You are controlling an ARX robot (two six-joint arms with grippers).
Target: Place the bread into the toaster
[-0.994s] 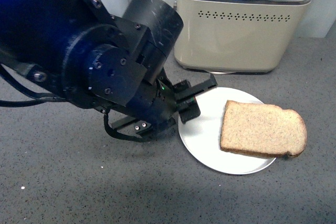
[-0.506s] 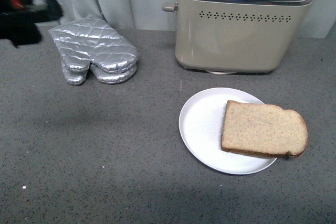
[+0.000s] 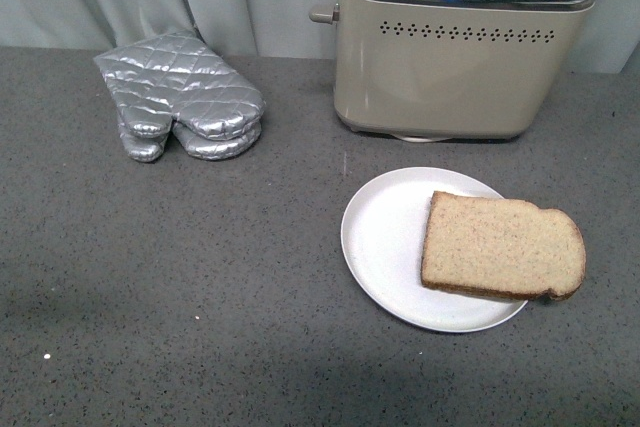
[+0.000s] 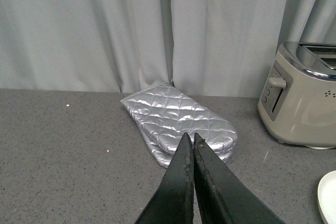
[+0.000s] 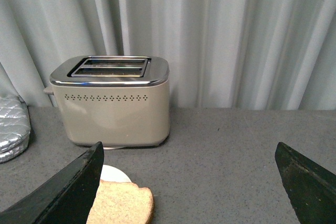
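The bread (image 3: 502, 247), a light-brown slice with a darker crust, lies flat on a white plate (image 3: 385, 242), overhanging its right rim. It also shows in the right wrist view (image 5: 121, 209). The beige toaster (image 3: 460, 57) with chrome top and two empty slots stands behind the plate; it shows in the right wrist view (image 5: 113, 103) and partly in the left wrist view (image 4: 307, 106). No arm shows in the front view. My left gripper (image 4: 190, 139) is shut and empty, its tips in front of the oven mitt. My right gripper (image 5: 189, 153) is open and empty, above the counter right of the bread.
A silver quilted oven mitt (image 3: 180, 97) lies at the back left of the grey counter (image 3: 180, 297), also in the left wrist view (image 4: 178, 119). Grey curtains (image 5: 236, 35) hang behind the counter.
The left arm, which filled the left of the front view over the plate's left edge, has swung away left and left the view. The bread, plate and toaster have not moved.
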